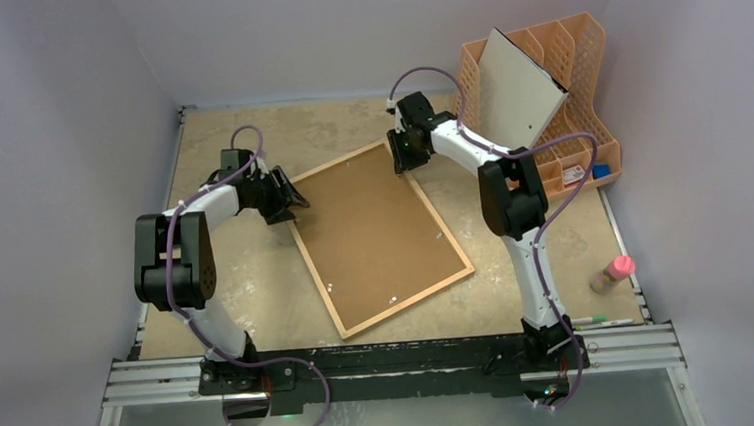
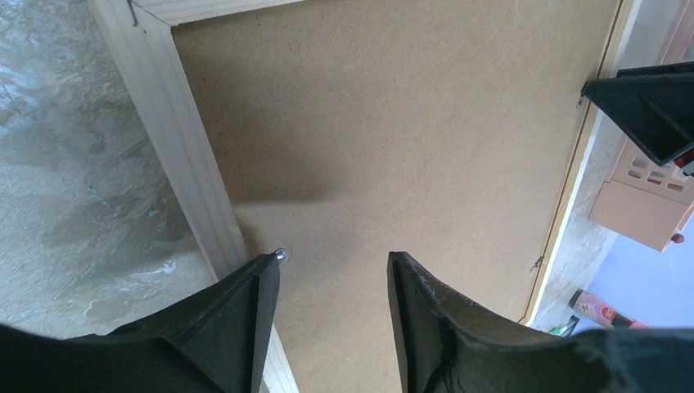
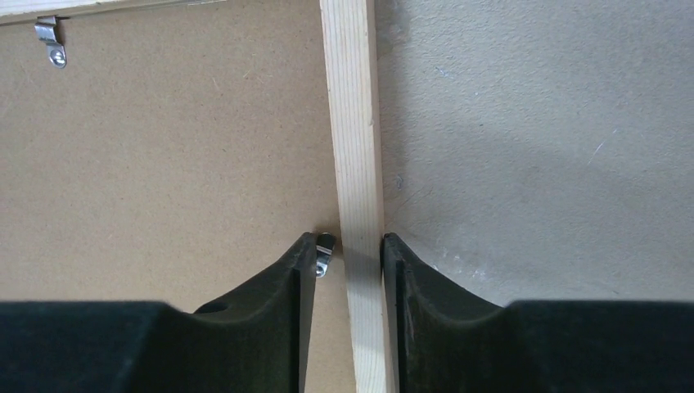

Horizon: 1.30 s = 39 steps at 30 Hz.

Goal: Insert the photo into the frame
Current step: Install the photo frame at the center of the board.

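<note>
The frame (image 1: 409, 301), thin light wood, lies face down on the table, slanted, with a brown hardboard backing panel (image 1: 374, 228) filling it. The photo is hidden. My left gripper (image 1: 297, 201) hovers at the frame's left rail (image 2: 184, 139). It is open (image 2: 334, 258) over the backing, its left fingertip by a small metal clip (image 2: 282, 254). My right gripper (image 1: 404, 161) is at the far right corner, its jaws (image 3: 348, 239) straddling the wooden rail (image 3: 352, 123). The right finger touches the rail. A metal clip (image 3: 323, 252) sits in the narrow gap before the left finger.
An orange lattice organizer (image 1: 575, 89) stands at the back right with a white-grey dark-edged board (image 1: 520, 88) leaning in it. A pink-capped bottle (image 1: 613, 274) and pens (image 1: 601, 322) lie near the right edge. Grey walls close in the table.
</note>
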Each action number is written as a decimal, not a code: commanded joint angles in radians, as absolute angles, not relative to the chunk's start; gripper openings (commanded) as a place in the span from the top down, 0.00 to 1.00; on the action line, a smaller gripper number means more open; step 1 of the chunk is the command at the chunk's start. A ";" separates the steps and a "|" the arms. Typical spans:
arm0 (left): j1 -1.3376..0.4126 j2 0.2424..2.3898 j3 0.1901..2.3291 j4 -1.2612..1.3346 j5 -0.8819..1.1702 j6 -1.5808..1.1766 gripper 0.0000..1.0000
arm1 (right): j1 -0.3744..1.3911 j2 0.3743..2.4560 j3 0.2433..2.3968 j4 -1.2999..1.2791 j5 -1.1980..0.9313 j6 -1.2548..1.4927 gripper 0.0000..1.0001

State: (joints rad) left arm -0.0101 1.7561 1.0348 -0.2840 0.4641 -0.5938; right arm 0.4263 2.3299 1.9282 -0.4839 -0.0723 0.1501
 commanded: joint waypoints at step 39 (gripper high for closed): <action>-0.020 1.610 1.009 -0.411 0.310 -0.591 0.46 | 0.448 2.250 1.798 -0.579 0.117 0.567 0.44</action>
